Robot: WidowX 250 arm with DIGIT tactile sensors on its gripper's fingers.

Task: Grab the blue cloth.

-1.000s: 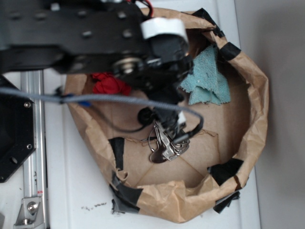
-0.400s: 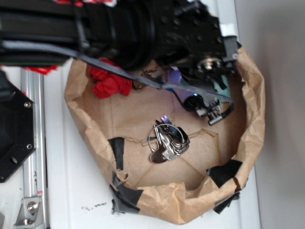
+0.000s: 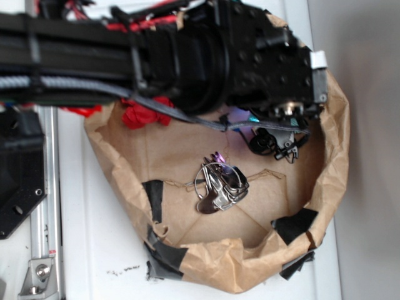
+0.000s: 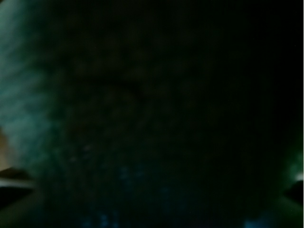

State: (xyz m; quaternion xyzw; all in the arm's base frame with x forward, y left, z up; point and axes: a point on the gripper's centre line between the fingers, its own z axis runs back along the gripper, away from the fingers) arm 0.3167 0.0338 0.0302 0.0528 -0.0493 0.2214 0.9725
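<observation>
Arm (image 3: 187, 56) covers the paper bag's (image 3: 334, 162) upper right corner; blue cloth (image 4: 42, 109) fills the dark wrist view, lens-close. Finger state: cannot tell. Pinch a thick fold, avoid bag wall.

Crinkled matt brown paper bowl (image 3: 334, 162) patched with black tape (image 3: 295, 225); shiny metal keys (image 3: 219, 187); wrinkled red cloth (image 3: 145, 115); matt black plastic arm (image 3: 187, 50).
</observation>
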